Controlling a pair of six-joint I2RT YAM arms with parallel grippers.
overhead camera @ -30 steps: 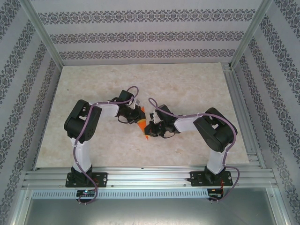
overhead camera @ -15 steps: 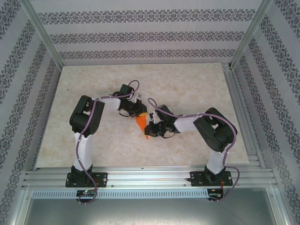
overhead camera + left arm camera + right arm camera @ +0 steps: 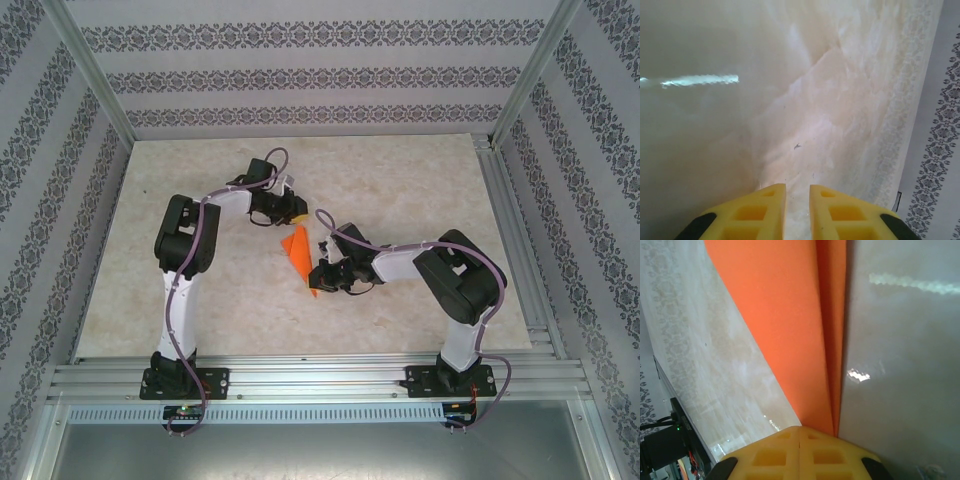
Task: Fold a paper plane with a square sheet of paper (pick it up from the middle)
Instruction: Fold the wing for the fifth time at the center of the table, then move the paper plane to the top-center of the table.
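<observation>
Pinches the paper plane (image 3: 297, 252) near its narrow end with the right pincer (image 3: 320, 276), yellow fingers (image 3: 770, 455) pressed together on the stacked layers just where the long crease runs in. Sits between the two arms near the middle of the pale marbled worktop (image 3: 400, 180), wide end turned toward the left pincer (image 3: 287, 212), sharp tip toward the near edge. Hard to tell from above whether lying flat or lifted a little at the held end.

Hovers apart from the paper on the left side, with fingers parted by a slim gap, nothing between them and bare worktop ahead.

Probably late in the folding, to judge by the dart shape, with the layers being held down or the creases set.

To do this well:
- Hold the right pinch square across every layer, so no flap springs open.
- Bring the left pincer back to the wide end along the crease line, not across it.
- Spread it further before closing, enough to take the full stack.
- Press down rather than drag, since thin paper on a glossy surface likely slides and skews.
- Avoid letting go on both sides at once.
</observation>
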